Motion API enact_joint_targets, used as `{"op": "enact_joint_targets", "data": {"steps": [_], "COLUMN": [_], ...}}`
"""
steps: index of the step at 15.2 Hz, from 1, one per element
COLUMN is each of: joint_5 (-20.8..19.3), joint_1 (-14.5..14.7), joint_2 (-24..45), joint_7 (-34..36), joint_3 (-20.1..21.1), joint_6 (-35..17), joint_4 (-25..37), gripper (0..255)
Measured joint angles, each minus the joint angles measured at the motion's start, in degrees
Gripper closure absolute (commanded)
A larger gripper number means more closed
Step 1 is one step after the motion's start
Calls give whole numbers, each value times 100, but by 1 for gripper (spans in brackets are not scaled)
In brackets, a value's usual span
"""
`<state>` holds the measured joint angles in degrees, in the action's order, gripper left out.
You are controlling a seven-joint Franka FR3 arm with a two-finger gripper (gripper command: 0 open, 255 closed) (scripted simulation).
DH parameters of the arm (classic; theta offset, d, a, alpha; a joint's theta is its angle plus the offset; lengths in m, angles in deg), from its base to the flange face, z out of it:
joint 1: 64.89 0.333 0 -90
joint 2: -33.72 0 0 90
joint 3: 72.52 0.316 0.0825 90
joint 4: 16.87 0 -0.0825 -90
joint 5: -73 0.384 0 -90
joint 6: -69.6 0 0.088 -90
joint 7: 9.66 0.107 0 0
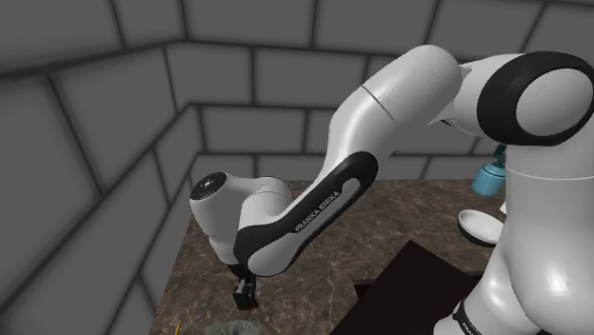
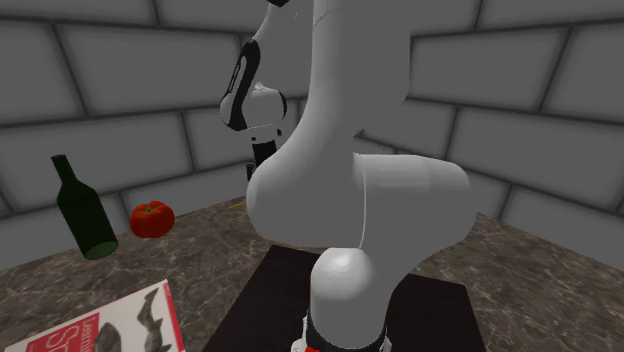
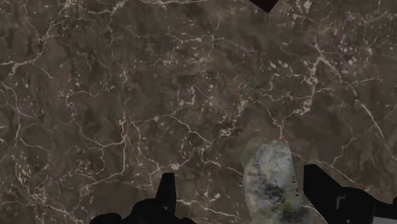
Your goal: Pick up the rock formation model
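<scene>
The arm (image 1: 314,205) bends down over a brown marbled counter (image 1: 409,211), its gripper (image 1: 247,297) hanging just above a pale rock (image 1: 233,329) at the bottom edge. At the right, a white bowl (image 1: 479,226) sits near a blue vessel (image 1: 490,177).

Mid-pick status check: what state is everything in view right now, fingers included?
gripper: fingers open, low over the marble counter.
rock formation model: lying on the counter between the fingers, not clasped.
green bottle: standing on its base.
tomato: resting on the counter beside the bottle.
book: closed, lying flat.
white bowl: upright.
</scene>
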<state>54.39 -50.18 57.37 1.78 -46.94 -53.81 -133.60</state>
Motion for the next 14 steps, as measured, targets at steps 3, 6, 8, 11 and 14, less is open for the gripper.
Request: {"op": "enact_joint_targets", "data": {"steps": [3,6,8,11,14], "joint_5": [-346,-624,-780,-888,-948], "joint_1": [310,638,842,984,1033], "joint_2": [687,1364,1811,2133,2322], "joint_7": [157,248,254,282,303], "joint_3": [-108,-223,-304,-372,-429], "joint_6": [-38,-7,24,-9,-83], "joint_4": [454,997,1381,1614,1723], "gripper": [0,0,0,0,0]}}
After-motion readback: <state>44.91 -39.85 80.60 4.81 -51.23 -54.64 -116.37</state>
